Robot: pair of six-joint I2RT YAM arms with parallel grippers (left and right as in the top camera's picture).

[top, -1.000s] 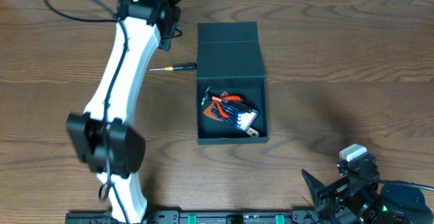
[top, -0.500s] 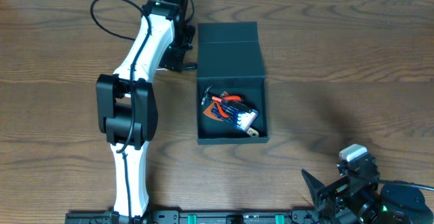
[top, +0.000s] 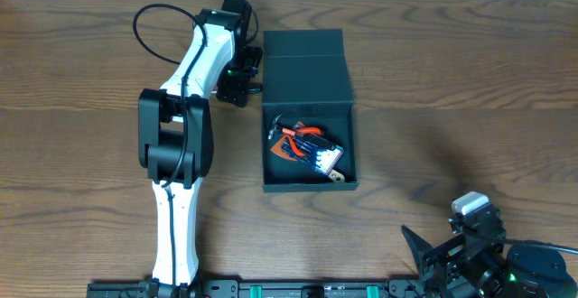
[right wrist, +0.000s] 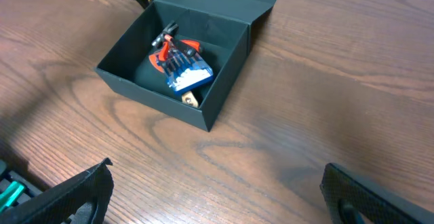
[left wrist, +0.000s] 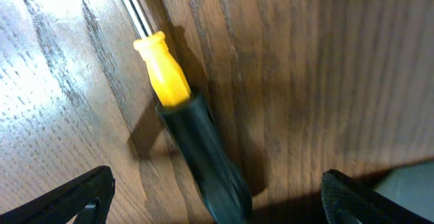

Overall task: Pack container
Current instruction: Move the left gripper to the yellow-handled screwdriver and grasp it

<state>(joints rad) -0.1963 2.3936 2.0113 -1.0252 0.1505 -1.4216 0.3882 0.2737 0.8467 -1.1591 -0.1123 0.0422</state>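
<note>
Container [top: 309, 185] stands on the table [top: 470, 81] a little past centre, toward the far edge, its lid [top: 305, 63] hinged back on the far side and the cavity exposed. Inside, toward the near right corner, lies a blue pack [top: 318, 156] with white and red contents; red-handled pliers [top: 302, 134] lie against its far side, touching it. The right wrist view confirms both items low in the box, below the rim. Left gripper [top: 242, 86] is down at table level just beside the lid's left edge. Its wrist view shows the fingers [left wrist: 81, 193] spread wide, one on either side of a screwdriver [left wrist: 196, 149] lying flat on the wood, neither touching the tool. The screwdriver has a black handle, a yellow collar and a bare metal shaft; from overhead it is partly hidden beneath the gripper. Right gripper [right wrist: 217, 197] is parked at the near right edge of the table, well apart from the container – jaws fully spread, nothing between them, camera looking across at the open box.
</note>
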